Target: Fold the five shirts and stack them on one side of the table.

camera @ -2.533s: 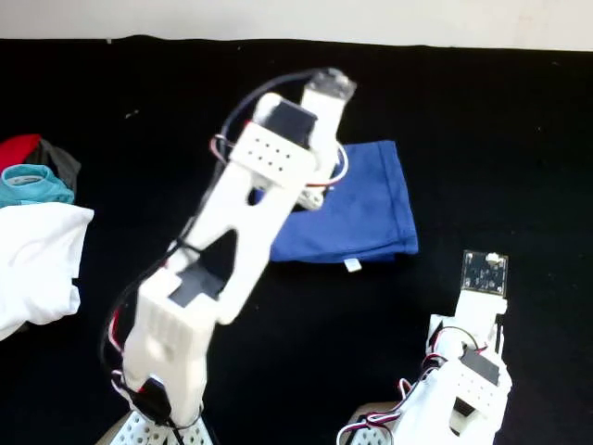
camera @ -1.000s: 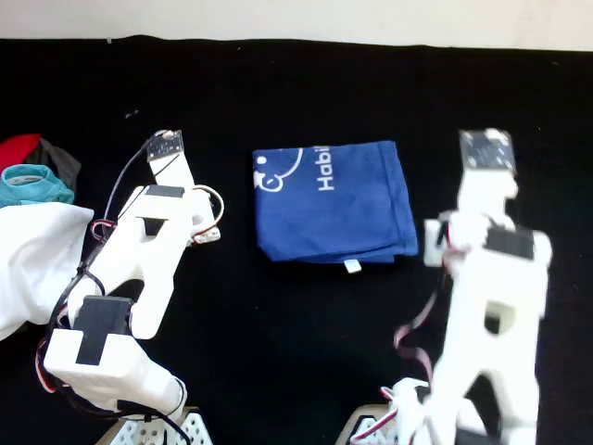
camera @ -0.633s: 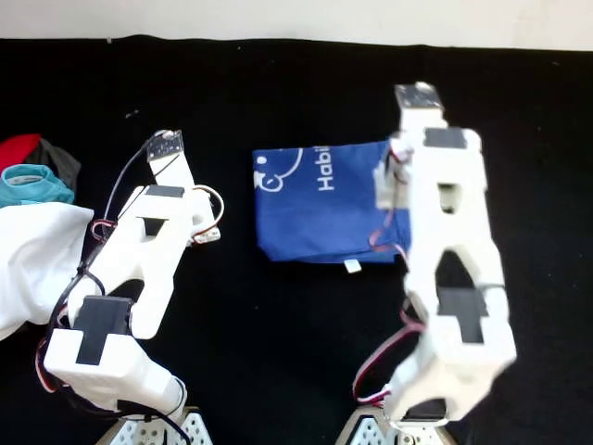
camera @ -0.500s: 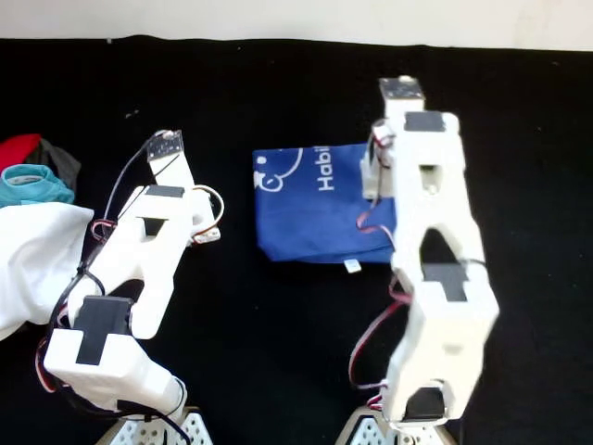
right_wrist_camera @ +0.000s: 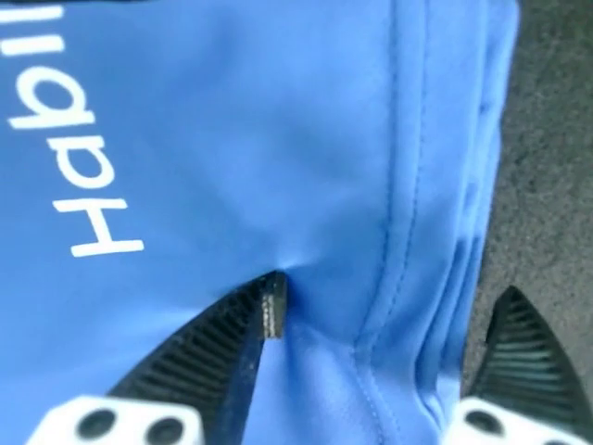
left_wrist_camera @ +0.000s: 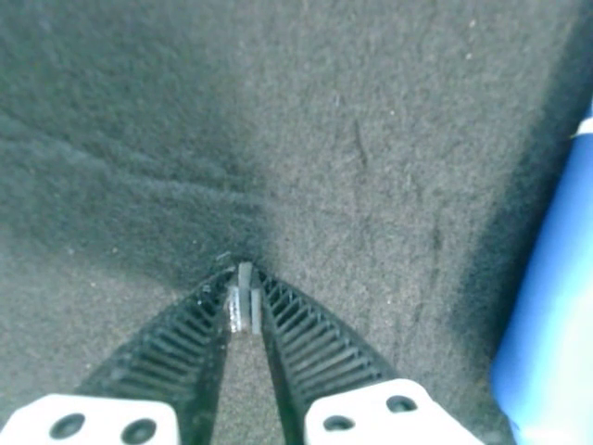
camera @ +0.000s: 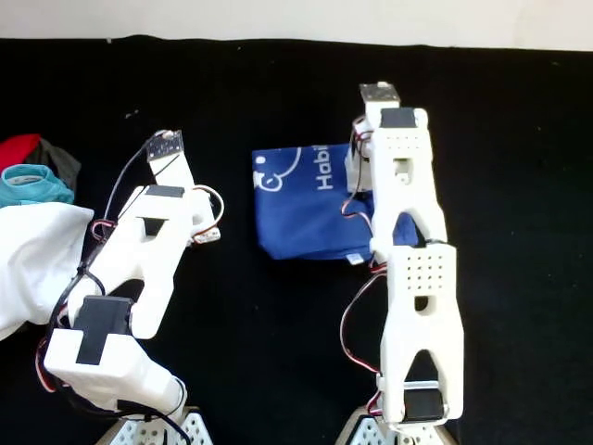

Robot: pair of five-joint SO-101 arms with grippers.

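Note:
A folded blue shirt (camera: pixel 310 209) with white print lies flat at the middle of the black table. My right arm (camera: pixel 408 232) stretches over its right part. My right gripper (right_wrist_camera: pixel 394 301) is open and straddles the shirt's folded side edge (right_wrist_camera: pixel 463 185): one fingertip (right_wrist_camera: pixel 272 306) presses a dimple into the blue cloth, the other hangs over the black table cover. My left gripper (left_wrist_camera: pixel 243 287) is shut on nothing, low over bare black cloth to the left of the blue shirt (left_wrist_camera: pixel 556 306). My left arm (camera: pixel 148 232) stands between that shirt and the pile.
At the table's left edge lies a loose pile: a white shirt (camera: pixel 37 260), a teal one (camera: pixel 32 185), a red one (camera: pixel 18 148) and a grey one (camera: pixel 63 162). Black cloth (camera: pixel 519 139) covers the table on the right. A light wall (camera: pixel 296 19) runs behind the far edge.
My left arm has drawn back off the blue shirt to its left and then kept still. My right arm has reached out from the front right and swung left over the shirt's right edge.

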